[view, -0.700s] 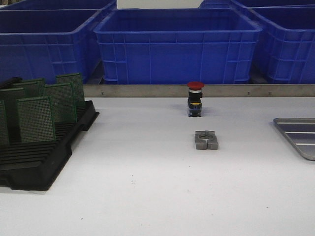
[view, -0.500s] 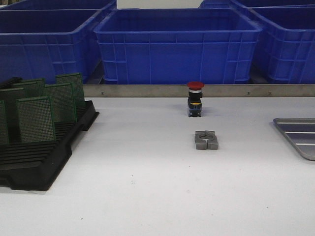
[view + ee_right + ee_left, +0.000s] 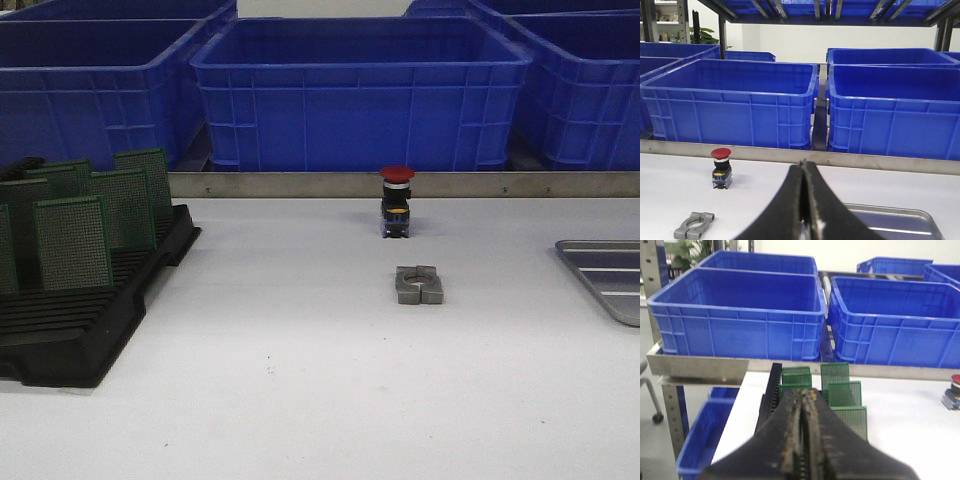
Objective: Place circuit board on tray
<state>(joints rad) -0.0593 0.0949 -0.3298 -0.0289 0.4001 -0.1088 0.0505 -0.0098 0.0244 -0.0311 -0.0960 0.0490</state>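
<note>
- Circuit boards [image 3: 72, 240], green and perforated, stand upright in the slots of the black rack [image 3: 90, 320], on the worktop [image 3: 300, 380] well to the left of the red push-button [image 3: 397, 200].
- Left hand [image 3: 804, 405] shows only in its wrist view, fingers pressed together with nothing between them, pointing over the rack toward the boards.
- Right hand [image 3: 804, 172] likewise: fingers clenched together and empty, with the tray behind them in its wrist view.
- Silver tray [image 3: 608, 275] lies flat, well to the right of the push-button, cut off by the picture's edge, its ribbed bottom bare where visible.
- Grey metal clamp [image 3: 419, 284] lies just in front of the push-button, slightly to its right, apart from it.
- Blue crates [image 3: 360, 90] line the shelf behind the push-button, beyond the metal rail [image 3: 300, 184].
</note>
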